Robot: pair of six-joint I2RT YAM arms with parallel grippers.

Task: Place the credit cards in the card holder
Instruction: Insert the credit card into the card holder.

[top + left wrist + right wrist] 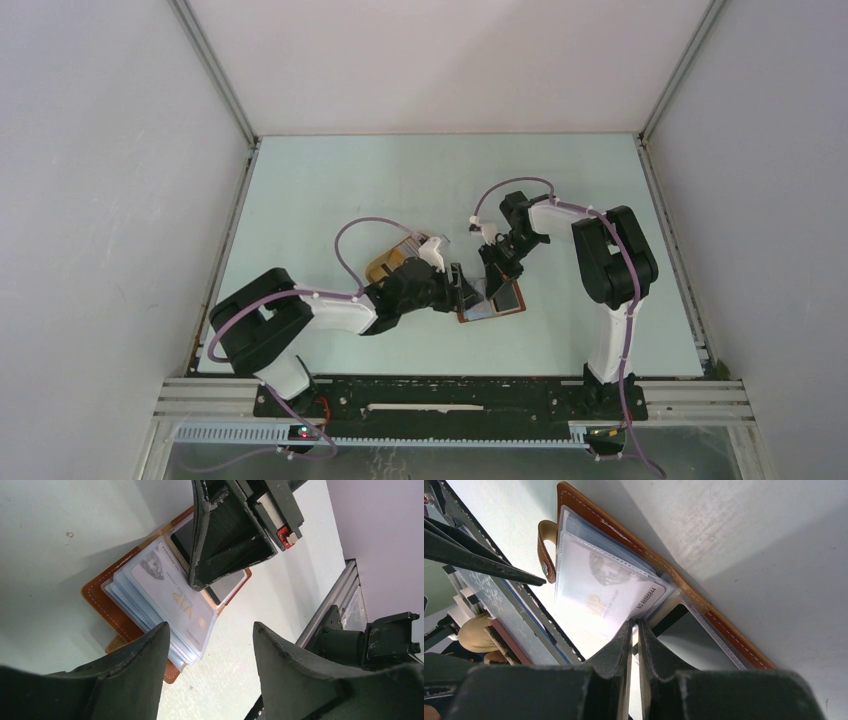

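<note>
Right wrist view: the white card in the holder, under a clear sleeve, reads "VIP" in gold and a number starting "NO 888"; the finer print is illegible. The right gripper is almost closed at the card's 5 o'clock corner; whether it nips the edge is unclear. The holder lies open on the table, 5 o'clock from centre. The left gripper hovers wide open and empty at the holder's 9 o'clock, one finger covering a corner of it.

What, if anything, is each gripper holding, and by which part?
Left gripper: nothing, open. Right gripper seemingly pinches the white VIP card by its edge, over the card holder.
</note>
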